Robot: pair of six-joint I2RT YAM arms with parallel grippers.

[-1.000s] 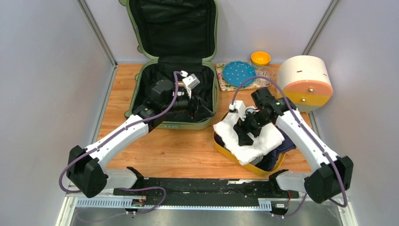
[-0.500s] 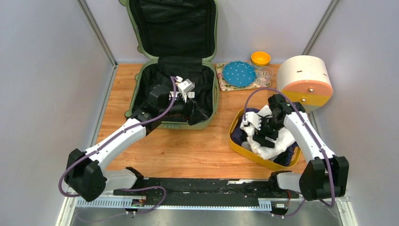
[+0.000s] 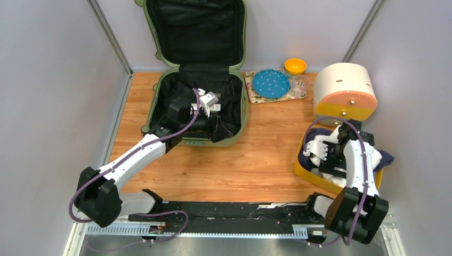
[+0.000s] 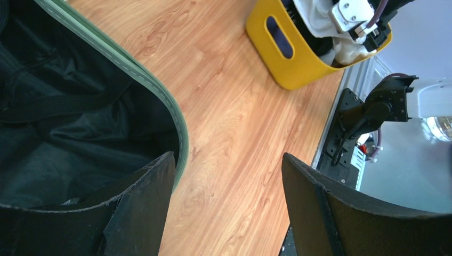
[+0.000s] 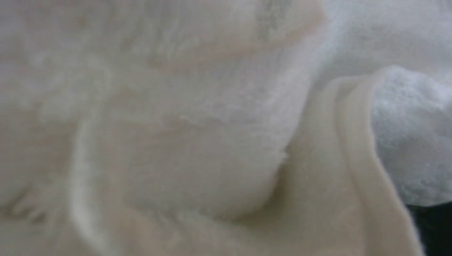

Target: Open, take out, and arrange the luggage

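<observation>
The luggage (image 3: 155,104), a sage-green suitcase, lies open at the back left, its black-lined lid (image 3: 194,29) leaning on the rear wall. My left gripper (image 3: 217,129) is open at the shell's front right corner. In the left wrist view one finger is inside the green rim (image 4: 160,98), and bare wood shows between the tips of the left gripper (image 4: 226,165). My right gripper (image 3: 331,162) is pressed down into a white towel (image 3: 368,154) in the yellow tray (image 3: 306,170). Its fingers look apart. The right wrist view holds only the towel (image 5: 213,133).
A round cream-and-orange drawer box (image 3: 345,90) stands just behind the tray. A blue dotted plate (image 3: 271,82), an orange bowl (image 3: 295,66) and a clear glass (image 3: 301,84) sit at the back. Dark blue cloth (image 3: 386,158) hangs over the tray's right side. The yellow tray (image 4: 298,58) also shows in the left wrist view.
My right arm has swung right, taking the yellow tray and towel from mid-table to the front right. The left gripper has shifted slightly toward the suitcase's front edge.
</observation>
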